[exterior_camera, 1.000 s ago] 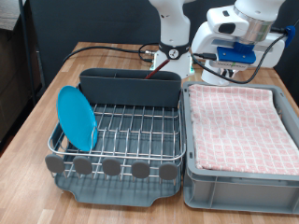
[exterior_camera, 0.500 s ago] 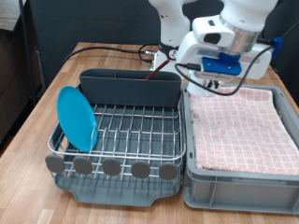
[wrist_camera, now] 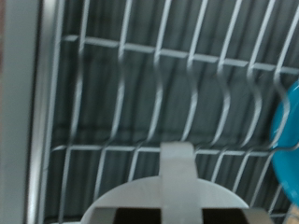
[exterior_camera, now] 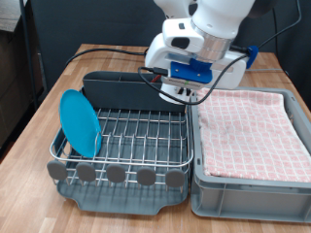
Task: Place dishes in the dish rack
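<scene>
The white Franka arm's two-finger gripper (exterior_camera: 173,94) is hanging over the far right part of the large silver wire grid dish rack (exterior_camera: 126,133), just above the long dark grey utensil trough (exterior_camera: 134,90) at the rack's back edge. In the exterior view the fingers are mostly hiding behind the hand's blue-and-white body, so whether they are spread or closed cannot be told.

The wrist view is showing a pale handle held between two black fingertips, with a white rounded shape, the small white cylindrical cup (wrist_camera: 163,203), sitting right at the fingertips. The cup is being gripped by its handle.

The round flat light-blue plate (exterior_camera: 80,122) is standing on edge in the rack, well away from the gripper toward the exterior view's left, leaning between the wires. Its blue rim (wrist_camera: 286,126) is peeking in at the edge of the wrist view.

The rack is sitting on a dark grey plastic tray (exterior_camera: 121,187) on the brown wooden table (exterior_camera: 39,116). Just beside the gripper, toward the exterior view's right, the grey rectangular bin (exterior_camera: 248,194) is holding the pink checked cloth (exterior_camera: 251,131). Black cables (exterior_camera: 126,50) are trailing on the table behind the gripper.
</scene>
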Available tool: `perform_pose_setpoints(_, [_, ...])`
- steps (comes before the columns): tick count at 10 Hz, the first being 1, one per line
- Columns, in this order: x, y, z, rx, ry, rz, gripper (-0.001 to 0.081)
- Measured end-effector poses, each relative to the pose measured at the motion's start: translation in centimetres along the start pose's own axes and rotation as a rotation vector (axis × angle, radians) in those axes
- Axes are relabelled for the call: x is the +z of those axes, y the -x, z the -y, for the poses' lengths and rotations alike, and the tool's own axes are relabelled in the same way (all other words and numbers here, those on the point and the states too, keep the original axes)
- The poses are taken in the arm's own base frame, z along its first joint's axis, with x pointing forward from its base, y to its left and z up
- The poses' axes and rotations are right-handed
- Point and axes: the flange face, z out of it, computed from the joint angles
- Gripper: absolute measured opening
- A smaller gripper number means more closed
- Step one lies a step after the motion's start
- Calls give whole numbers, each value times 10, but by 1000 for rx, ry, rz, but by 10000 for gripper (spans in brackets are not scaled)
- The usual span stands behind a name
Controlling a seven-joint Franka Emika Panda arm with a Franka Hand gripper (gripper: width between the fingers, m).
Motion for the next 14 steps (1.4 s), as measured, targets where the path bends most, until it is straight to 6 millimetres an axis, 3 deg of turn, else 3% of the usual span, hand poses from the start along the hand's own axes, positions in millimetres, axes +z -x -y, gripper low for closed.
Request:
perform_pose_setpoints(2, [-8,-24,-3,-25,-26,-46,71])
perform_pose_setpoints(5, [-17,-43,14,-3,-121,-43,71])
perform_pose_setpoints(10, [-38,-51,65,46,-125,-58,71])
perform_pose_setpoints(12, [-37,-52,70,59,-176,-71,71])
perform_pose_setpoints(14, [-36,-45,87,72,-256,-74,71])
